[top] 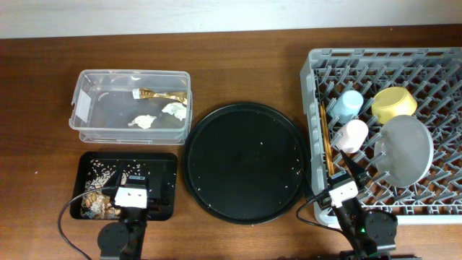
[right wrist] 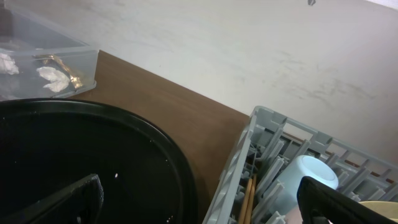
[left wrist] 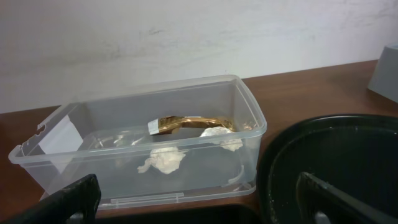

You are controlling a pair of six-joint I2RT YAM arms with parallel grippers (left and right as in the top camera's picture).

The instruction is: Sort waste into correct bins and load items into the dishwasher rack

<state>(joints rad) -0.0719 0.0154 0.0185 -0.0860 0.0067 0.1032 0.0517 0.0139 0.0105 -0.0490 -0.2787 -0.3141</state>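
The clear tub (top: 83, 101) at the back left holds the gold foil wrapper (top: 164, 94) and white tissue wads (top: 143, 120); they also show in the left wrist view (left wrist: 186, 123). The black tray (top: 162, 170) at the front left holds beige food scraps (top: 97, 204). The grey rack (top: 315, 87) on the right holds the light blue cup (top: 346, 105), pink cup (top: 351, 135), yellow bowl (top: 394, 103), pale plate (top: 404, 150) and chopsticks (top: 327, 148). My left gripper (left wrist: 199, 202) is open and empty over the black tray. My right gripper (right wrist: 202, 202) is open and empty at the rack's front left corner.
A large round black tray (top: 245, 161) with a few white crumbs lies between the bins and the rack. Cables trail from both grippers at the front edge. A pale wall stands behind the table.
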